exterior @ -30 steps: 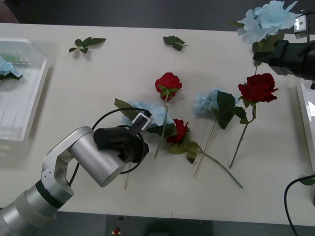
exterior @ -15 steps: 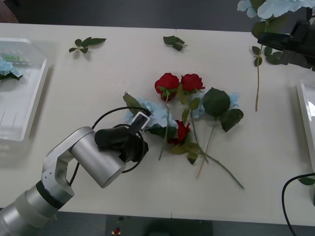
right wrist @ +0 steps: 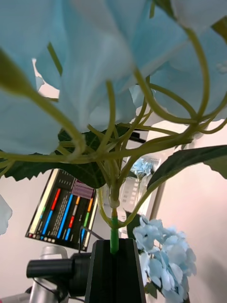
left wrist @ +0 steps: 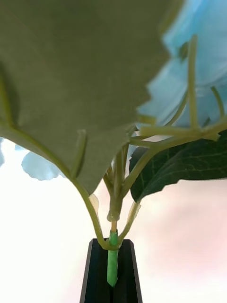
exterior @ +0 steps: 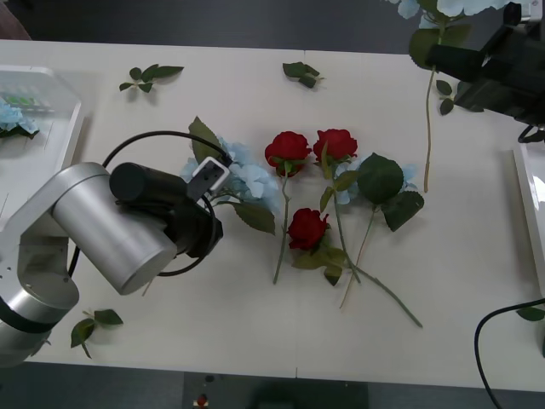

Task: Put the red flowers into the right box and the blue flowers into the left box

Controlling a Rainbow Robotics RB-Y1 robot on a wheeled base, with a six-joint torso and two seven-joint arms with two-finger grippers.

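Fingers [left wrist: 112, 272] around blue flowers [exterior: 243, 181]

Three red flowers [exterior: 306, 183] on green stems lie on the cream worktop [exterior: 255, 111]; the blue flowers [exterior: 243, 181] are pale blue with dark green leaves; both pincers' fingers [right wrist: 116, 272] are black.

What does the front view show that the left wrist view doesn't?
Front view alone: three red artificial roses lying on the white table, the translucent white plastic bin at the left, and the right tool raised with a pale-blue hydrangea. Left wrist view alone: the left tool, black-fingered, shut on a thin green stem. Shared: the left arm's pale-blue hydrangea with dark leaves.
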